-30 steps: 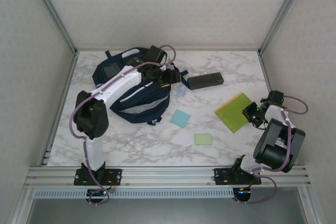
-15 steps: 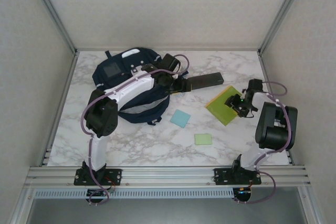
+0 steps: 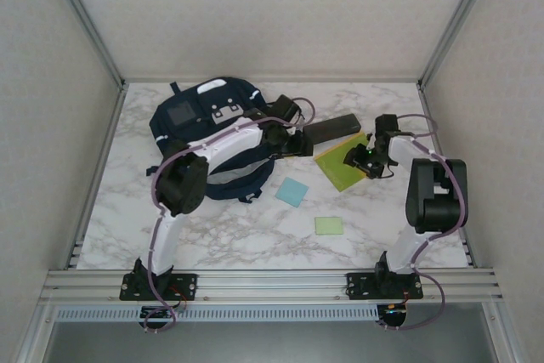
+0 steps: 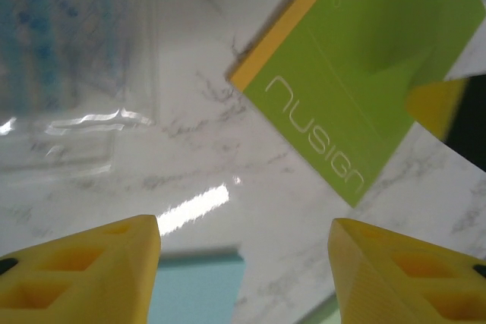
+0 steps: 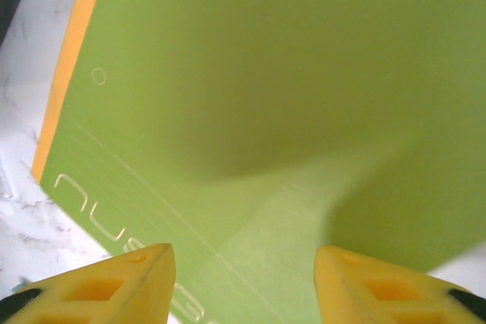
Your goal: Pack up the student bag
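The backpack [image 3: 200, 121] lies far left on the desk [image 3: 255, 240]. The right fingers [image 5: 99, 286], spread, hover over a green notebook [image 5: 266, 73], probably to slide it bagward; the left fingers [image 4: 83, 263] (also spread, empty) wait beside it.

We see the student bag [image 3: 194, 101], a large dark navy fabric backpack with thin white stripes, a small square grey patch and a light grey buckle patch, lying flat at the far left of the marble worktop [image 3: 255, 240], dark straps trailing at its edges
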### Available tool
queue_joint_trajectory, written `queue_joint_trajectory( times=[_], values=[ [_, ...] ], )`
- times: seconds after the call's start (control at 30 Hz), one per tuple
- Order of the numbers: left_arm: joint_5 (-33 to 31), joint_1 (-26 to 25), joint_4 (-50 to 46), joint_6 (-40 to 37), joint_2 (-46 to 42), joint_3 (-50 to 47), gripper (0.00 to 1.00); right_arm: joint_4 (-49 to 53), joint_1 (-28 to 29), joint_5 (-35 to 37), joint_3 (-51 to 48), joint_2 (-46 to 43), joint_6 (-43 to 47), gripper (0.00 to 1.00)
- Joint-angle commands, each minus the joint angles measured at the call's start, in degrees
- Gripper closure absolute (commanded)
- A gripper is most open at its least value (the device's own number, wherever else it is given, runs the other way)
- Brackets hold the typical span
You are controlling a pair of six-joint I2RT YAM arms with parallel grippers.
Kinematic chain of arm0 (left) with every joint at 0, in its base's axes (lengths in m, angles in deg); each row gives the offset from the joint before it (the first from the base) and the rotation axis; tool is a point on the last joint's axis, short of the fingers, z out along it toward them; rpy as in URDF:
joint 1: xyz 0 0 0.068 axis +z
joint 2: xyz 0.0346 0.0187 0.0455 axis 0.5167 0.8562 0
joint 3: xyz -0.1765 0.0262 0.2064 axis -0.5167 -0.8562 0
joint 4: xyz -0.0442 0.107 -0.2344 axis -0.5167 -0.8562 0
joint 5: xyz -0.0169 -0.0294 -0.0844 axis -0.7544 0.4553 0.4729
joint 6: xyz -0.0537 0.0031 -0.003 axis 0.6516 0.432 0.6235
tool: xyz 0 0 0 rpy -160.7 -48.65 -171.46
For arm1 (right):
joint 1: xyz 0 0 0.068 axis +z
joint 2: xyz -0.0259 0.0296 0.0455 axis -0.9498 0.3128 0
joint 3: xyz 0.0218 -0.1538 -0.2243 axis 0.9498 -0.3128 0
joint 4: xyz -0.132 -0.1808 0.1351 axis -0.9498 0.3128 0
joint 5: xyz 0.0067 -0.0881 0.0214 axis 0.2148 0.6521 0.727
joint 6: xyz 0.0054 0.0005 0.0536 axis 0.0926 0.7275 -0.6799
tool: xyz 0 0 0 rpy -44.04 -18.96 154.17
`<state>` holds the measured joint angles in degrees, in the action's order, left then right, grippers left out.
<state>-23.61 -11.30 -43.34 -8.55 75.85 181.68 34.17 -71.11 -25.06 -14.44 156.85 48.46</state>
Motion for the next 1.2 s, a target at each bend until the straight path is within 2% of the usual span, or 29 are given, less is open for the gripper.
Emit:
queue_joint_trajectory(
  times=[0.0,0.17,0.4,0.63,0.8,1.0,1.17],
  values=[
    [-3.1,-1.6,-2.3,-4.4,4.4,7.6,0.41,6.0,-0.7,3.2,2.1,-5.1,-3.2,0.49],
    [-4.0,-2.3,-5.3,-5.5,12.5,19.0,0.42,2.7,-2.5,5.5,-3.4,-8.8,-10.1,0.48],
    [-6.2,-4.0,-11.5,-5.6,22.4,32.0,0.42,-7.6,-5.0,2.8,-9.4,-7.9,-17.0,0.49],
    [-8.0,-5.7,-13.6,-5.1,25.3,32.3,0.42,-14.9,-5.0,-0.8,-10.2,-3.4,-19.1,0.5],
    [-8.4,-6.0,-17.0,-4.6,26.9,32.6,0.43,-15.1,-4.9,-1.1,-9.3,-0.9,-20.4,0.51],
    [-9.3,-6.5,-18.0,-4.2,27.5,32.6,0.44,-10.2,-4.8,1.6,-11.2,-5.3,-20.8,0.49],
    [-9.4,-6.5,-18.3,-3.9,27.8,32.6,0.46,-12.8,-4.7,0.8,-14.2,-6.3,-22.3,0.47]
  ],
)
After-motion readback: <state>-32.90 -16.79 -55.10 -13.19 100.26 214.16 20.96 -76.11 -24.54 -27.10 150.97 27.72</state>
